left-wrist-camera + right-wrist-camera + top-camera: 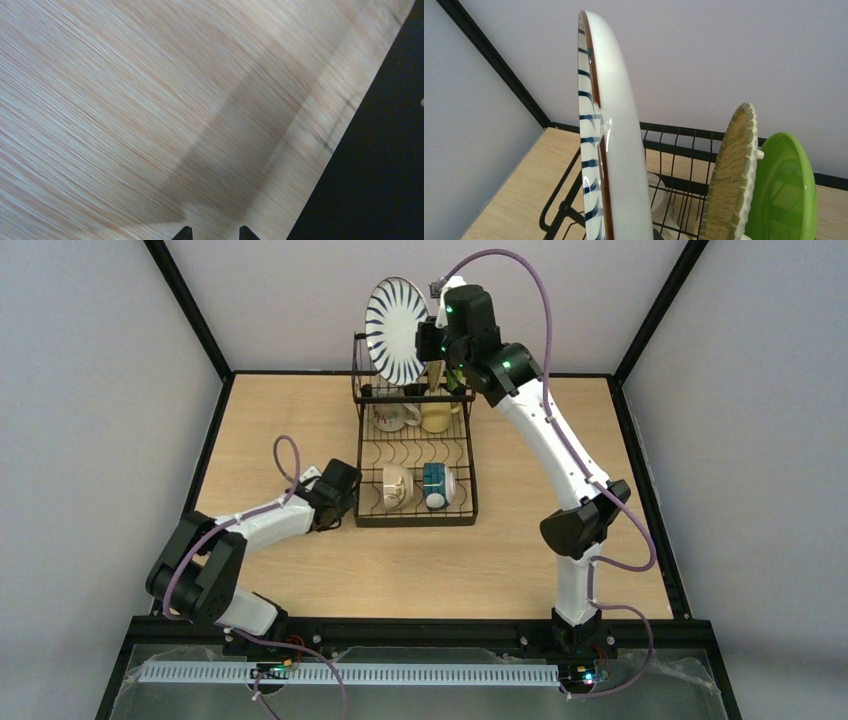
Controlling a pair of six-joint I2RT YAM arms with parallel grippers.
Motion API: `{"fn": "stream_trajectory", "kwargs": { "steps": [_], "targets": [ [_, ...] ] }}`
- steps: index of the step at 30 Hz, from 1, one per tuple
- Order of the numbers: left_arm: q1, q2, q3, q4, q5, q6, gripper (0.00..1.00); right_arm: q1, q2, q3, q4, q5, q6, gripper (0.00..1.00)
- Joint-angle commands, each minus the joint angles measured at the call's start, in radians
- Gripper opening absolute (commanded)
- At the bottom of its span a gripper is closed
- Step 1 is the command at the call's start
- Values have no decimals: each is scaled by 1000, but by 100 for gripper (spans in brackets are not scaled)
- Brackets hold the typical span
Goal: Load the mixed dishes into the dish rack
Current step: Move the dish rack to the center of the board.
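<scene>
Closest to the lens, the left arm (265, 522) lay low over the bench (300, 420), its wrist just beside the near-left corner of the dish rack (415, 523). The wrist view showed the left fingers (215, 234) released: tips apart, bare wood grain between them, nothing grasped.

The dish rack stood at mid-bench, toward the far side. Its near section held the cream mug (397, 486) at left and the blue-patterned mug (437, 485) just beside it at right. The section behind held the white printed mug (392, 417) at left and the pale yellow mug (438, 417) at right. The near two mugs lay on their sides; how the two behind sat could not be determined.

Above the rack's far end, the striped plate (397, 330) was held up on edge. The right fingers (437, 340) were clenched on its right rim, with the right arm (545, 430) reaching up from the bench's right side.

In the right wrist view, the tan plate (729, 175) and the lime green plate (784, 190) stood on edge in the rack to the right of the striped plate, the tan one between. Whether the striped plate's lower edge touched the wires could not be determined.
</scene>
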Motion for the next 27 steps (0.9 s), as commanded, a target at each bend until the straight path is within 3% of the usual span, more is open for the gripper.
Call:
{"fn": "stream_trajectory", "kwargs": {
  "steps": [1, 12, 27],
  "targets": [
    [-94, 46, 10, 38, 83, 6, 51, 22, -25, 73, 111, 119, -49, 0],
    [-217, 101, 59, 32, 78, -2, 51, 72, -22, 77, 128, 340, -175, 0],
    [-235, 73, 83, -17, 43, 23, 52, 75, 7, 75, 211, 466, -331, 0]
  ]
}}
